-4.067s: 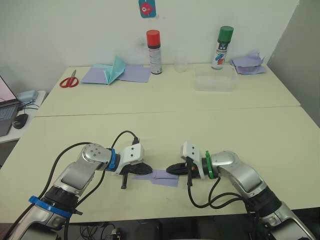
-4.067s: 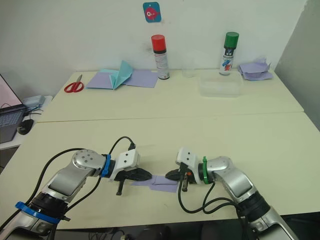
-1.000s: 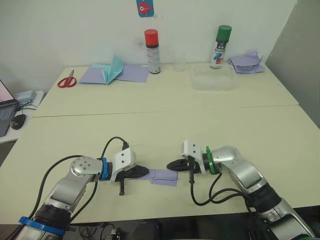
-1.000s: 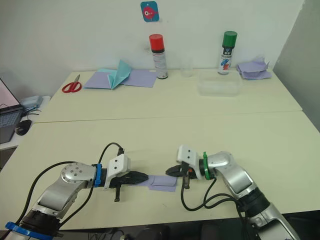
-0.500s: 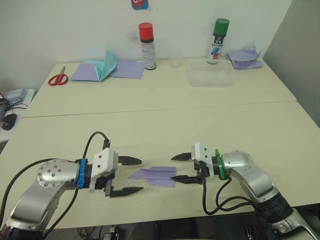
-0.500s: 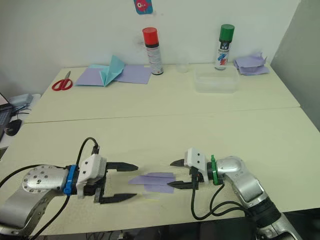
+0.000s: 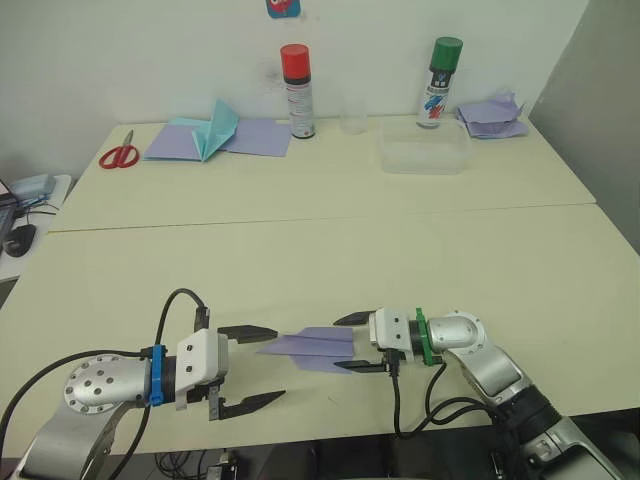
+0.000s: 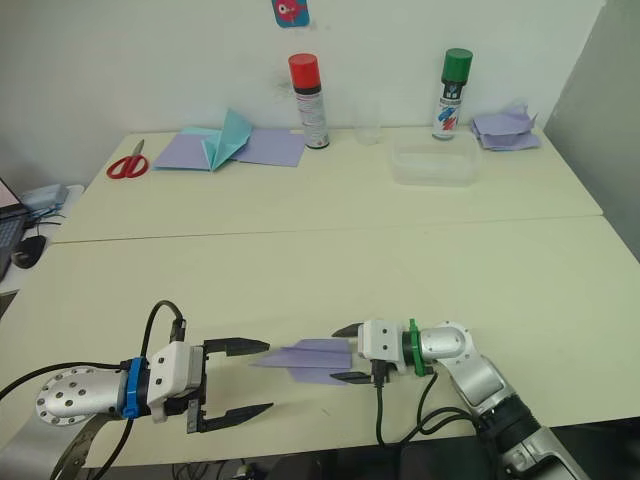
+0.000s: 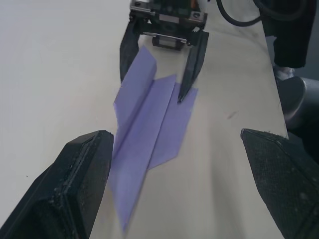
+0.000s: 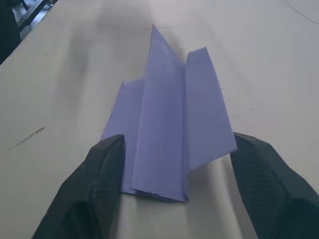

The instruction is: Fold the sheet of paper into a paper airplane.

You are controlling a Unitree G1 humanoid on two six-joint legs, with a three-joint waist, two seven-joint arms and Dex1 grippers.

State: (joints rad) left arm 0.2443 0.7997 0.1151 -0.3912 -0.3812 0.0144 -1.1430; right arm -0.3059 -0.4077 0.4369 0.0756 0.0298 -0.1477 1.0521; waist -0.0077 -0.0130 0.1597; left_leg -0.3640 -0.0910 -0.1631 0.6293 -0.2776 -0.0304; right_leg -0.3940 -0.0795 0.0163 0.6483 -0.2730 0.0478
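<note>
The paper airplane (image 7: 312, 346) lies flat on the near table (image 7: 520, 270) between the 2 grippers, its pointed nose toward the left gripper (image 7: 250, 366) and its blunt tail between the fingertips of the right gripper (image 7: 352, 342). Both grippers stand wide open and hold nothing; the left gripper's fingers straddle the line of the nose without touching it, while the right gripper's fingers sit just beside the tail edges, and whether they touch the paper I cannot tell. In the right wrist view the dart shows a folded centre panel with the left wing lying flat and only the right flap springing up. It looks very light, thin and limp, likely to slide on the smooth table and to crumple or lose its creases under a hard pinch. The sounder hold is probably the folded centre panel near the tail, just ahead of the right gripper, pinched gently from both sides. No writing or brand can be read on the paper; the labels on the far spray cans are too small to make out.
</note>
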